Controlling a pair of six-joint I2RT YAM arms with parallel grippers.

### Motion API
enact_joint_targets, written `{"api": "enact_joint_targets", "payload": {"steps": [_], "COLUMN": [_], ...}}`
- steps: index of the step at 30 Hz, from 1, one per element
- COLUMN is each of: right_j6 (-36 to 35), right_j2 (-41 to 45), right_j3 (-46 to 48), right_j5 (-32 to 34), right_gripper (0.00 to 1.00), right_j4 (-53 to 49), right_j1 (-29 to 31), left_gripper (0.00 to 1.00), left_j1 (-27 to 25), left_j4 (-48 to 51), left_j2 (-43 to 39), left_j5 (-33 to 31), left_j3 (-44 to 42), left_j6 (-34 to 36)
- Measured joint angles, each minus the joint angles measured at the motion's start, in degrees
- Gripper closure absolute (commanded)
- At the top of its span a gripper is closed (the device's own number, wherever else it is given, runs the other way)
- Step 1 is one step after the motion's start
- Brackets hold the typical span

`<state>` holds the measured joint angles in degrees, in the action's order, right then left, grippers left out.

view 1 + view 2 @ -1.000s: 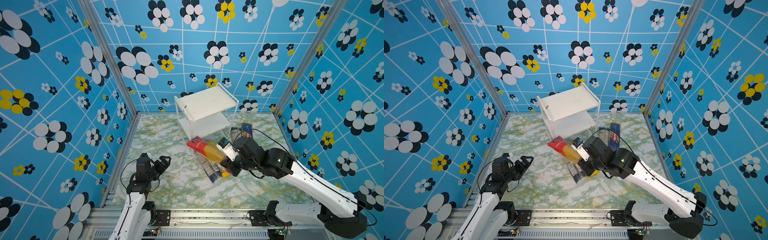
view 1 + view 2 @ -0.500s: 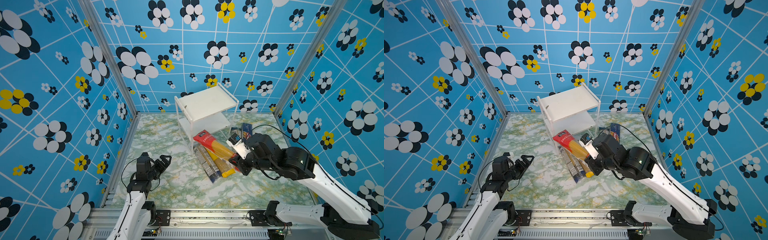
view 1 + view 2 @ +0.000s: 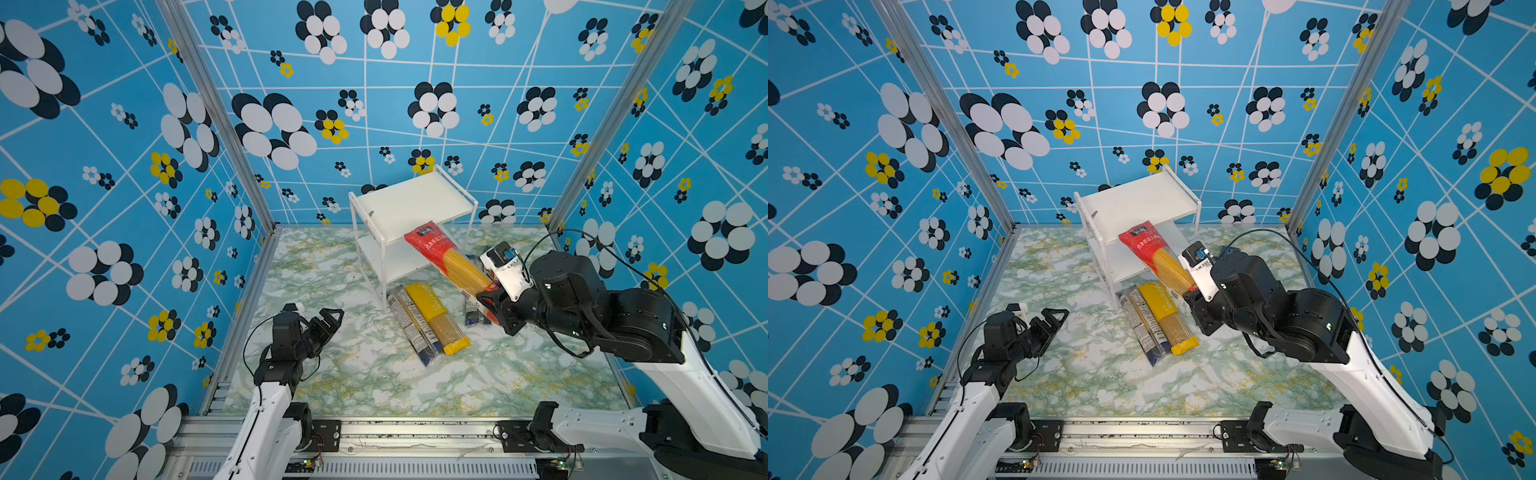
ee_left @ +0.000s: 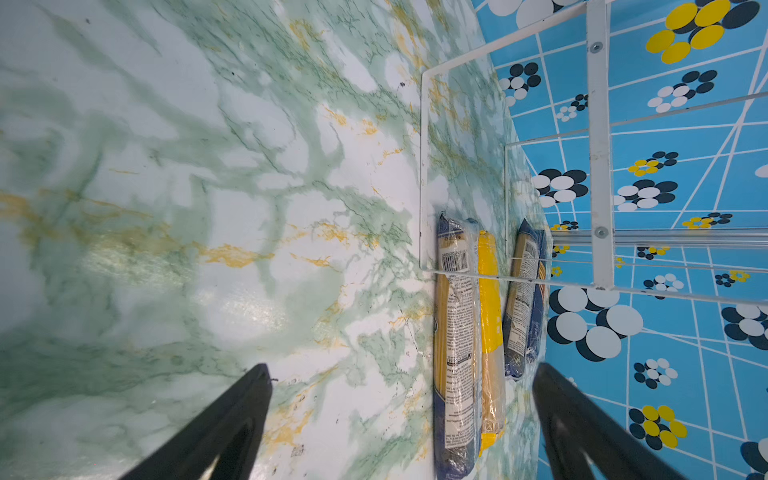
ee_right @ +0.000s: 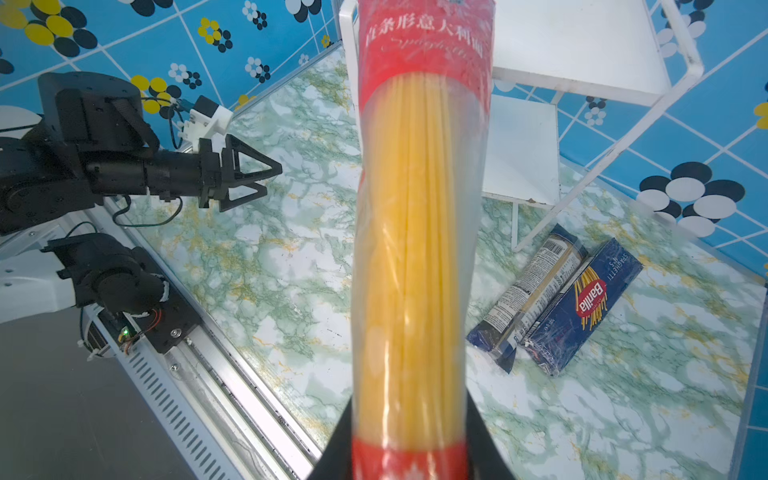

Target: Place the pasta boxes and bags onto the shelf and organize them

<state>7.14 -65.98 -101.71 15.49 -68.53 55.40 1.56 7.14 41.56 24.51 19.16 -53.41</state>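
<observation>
- The red-ended pack hangs in the air, tilted. Its printed red head points toward 11 o'clock at the open front of the shelf. In both top views it overlaps the top board's front edge; I cannot tell whether it touches the frame.
- The right gripper is clenched on the pack's tail at 4 o'clock, so nearly the whole length sticks out unsupported. The bag can droop or swivel in the jaws, and the strands inside can snap if the head jams.
- The head looks aimed close to the top board's front edge and the clear corner post. A nudge there can shove or tip the light rack toward 12 o'clock, and the see-through frame is hard to judge.
- If the pack is released with only its head on a board, it likely slides back out onto the table.
- The yellow pack and a see-through pack lie side by side at 6 o'clock, just beside the shelf's front leg.
- A second see-through pack and the Barilla box lie beneath the right arm at 4 o'clock, where a low wrist could sweep them.
- The left gripper sits at 8 o'clock, jaws spread and empty, well apart from everything. It gives the rack no steadying.
</observation>
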Motion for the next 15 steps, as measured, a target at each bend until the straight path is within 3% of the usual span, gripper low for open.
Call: {"api": "enact_joint_targets", "payload": {"steps": [15], "right_j6": [-0.3], "right_j2": [-8.7], "right_j3": [-12.9], "right_j5": [3.1], "right_gripper": [1.0], "right_j4": [-0.3], "right_j1": [-1.7], "left_gripper": [0.01], "left_j1": [0.0], "left_j4": [-1.4], "left_j2": [1.4], "left_j5": [0.8], "left_j3": [0.5], "left_j6": [0.0]}}
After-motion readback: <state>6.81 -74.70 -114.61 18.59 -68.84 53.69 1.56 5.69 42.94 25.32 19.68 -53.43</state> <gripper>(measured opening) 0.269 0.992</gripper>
